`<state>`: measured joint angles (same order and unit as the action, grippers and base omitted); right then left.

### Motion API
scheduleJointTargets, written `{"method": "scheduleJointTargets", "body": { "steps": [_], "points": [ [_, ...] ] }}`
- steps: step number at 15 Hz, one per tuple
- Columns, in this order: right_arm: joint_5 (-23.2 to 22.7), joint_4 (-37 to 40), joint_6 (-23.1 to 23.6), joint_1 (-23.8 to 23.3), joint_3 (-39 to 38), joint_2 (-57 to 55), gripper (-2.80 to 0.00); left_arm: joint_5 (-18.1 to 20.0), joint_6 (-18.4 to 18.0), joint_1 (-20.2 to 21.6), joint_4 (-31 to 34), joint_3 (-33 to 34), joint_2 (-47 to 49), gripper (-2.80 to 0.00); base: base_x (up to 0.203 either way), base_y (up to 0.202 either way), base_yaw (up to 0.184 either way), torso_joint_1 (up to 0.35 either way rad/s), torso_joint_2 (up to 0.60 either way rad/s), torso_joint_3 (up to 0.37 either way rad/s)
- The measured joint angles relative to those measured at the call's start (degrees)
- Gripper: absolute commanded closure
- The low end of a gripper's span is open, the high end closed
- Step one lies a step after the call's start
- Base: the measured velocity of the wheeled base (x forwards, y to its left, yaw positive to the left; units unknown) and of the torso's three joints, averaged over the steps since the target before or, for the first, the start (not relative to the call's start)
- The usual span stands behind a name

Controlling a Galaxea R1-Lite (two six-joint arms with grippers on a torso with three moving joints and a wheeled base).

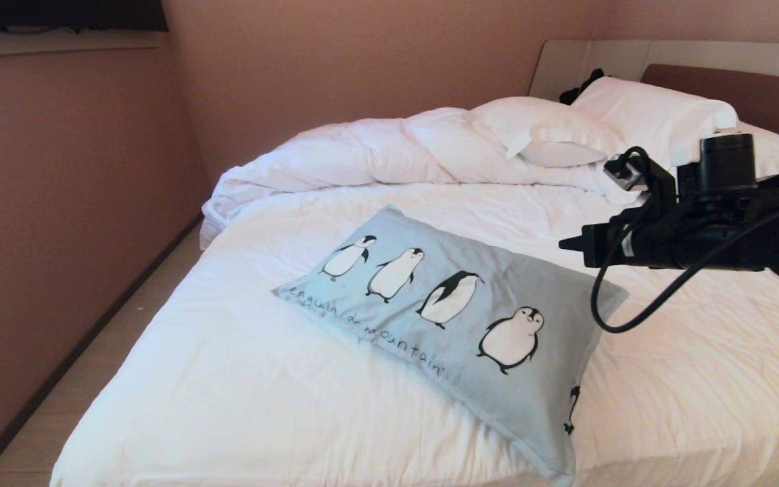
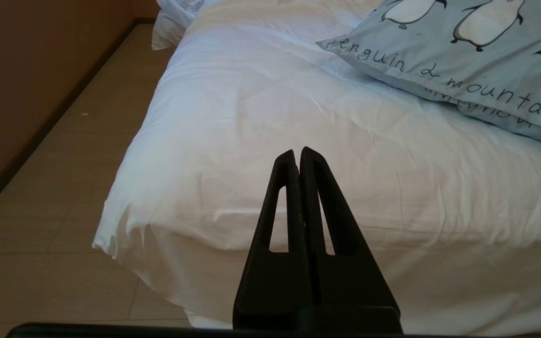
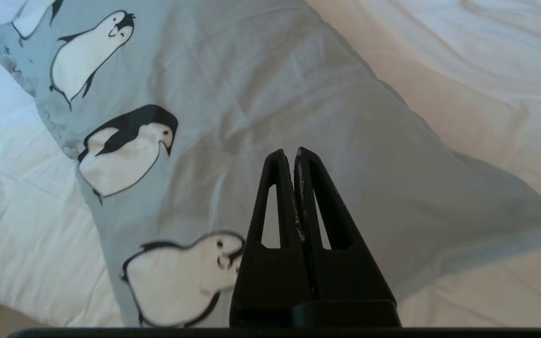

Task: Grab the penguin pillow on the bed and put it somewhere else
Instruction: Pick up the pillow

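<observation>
Penguin pillow (image 1: 460, 318) lying flat and askew on the white sheet of the bed (image 1: 241, 392), near the foot and slightly right of centre, one corner reaching the near edge; nothing rests on it and nothing grips it, so it sits free for a pick. Right gripper (image 1: 569, 245) raised above the pillow's far right corner, extended leftward from the right of the scene, its cable (image 1: 640, 318) hanging in a loop over the fabric; in the right wrist view the two fingers are pressed together, clenched on nothing, and clear of the cloth, a posture that reads as approach rather than grasp. The jaws would need to part before any corner or fold could be taken. Left gripper (image 2: 297, 157) low by the near left corner of the mattress, likewise pressed closed and empty, well apart from the pillow, apparently parked.

Surroundings: bunched white duvet (image 1: 376, 152) across the far part of the bed, two plain white pillows (image 1: 640, 118) against the brown headboard (image 1: 754, 95), a small dark object behind them that cannot be identified; floor (image 1: 92, 365) and wall to the left. Open sheet lies to the left of the pillow and to the right; the duvet ridge limits placement farther back
</observation>
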<state>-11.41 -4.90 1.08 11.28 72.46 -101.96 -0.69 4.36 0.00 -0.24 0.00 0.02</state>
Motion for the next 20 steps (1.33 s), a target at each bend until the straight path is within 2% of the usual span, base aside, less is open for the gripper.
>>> {"method": "scheduleJointTargets", "body": {
  "steps": [4,8,12,13,20],
  "points": [
    [0.0,0.0,3.2,0.9,3.0,-6.4,0.00,0.0,0.0,0.0,0.0,0.0,0.0,0.00,0.000,0.000,0.000,0.000,0.00,0.000],
    [0.4,-2.0,8.4,1.4,-1.0,-8.4,0.00,0.0,0.0,0.0,0.0,0.0,0.0,0.00,0.000,0.000,0.000,0.000,0.00,0.000],
    [0.7,-7.5,11.9,2.4,-4.3,-9.4,0.00,0.0,0.0,0.0,0.0,0.0,0.0,0.00,0.000,0.000,0.000,0.000,0.00,0.000],
    [0.8,-8.8,12.2,2.6,-4.9,-9.1,-2.80,0.0,0.0,0.0,0.0,0.0,0.0,0.00,0.000,0.000,0.000,0.000,0.00,0.000],
    [0.6,-11.6,14.0,4.7,-8.7,-6.7,-2.80,0.0,0.0,0.0,0.0,0.0,0.0,0.00,0.000,0.000,0.000,0.000,0.00,0.000]
  ]
}}
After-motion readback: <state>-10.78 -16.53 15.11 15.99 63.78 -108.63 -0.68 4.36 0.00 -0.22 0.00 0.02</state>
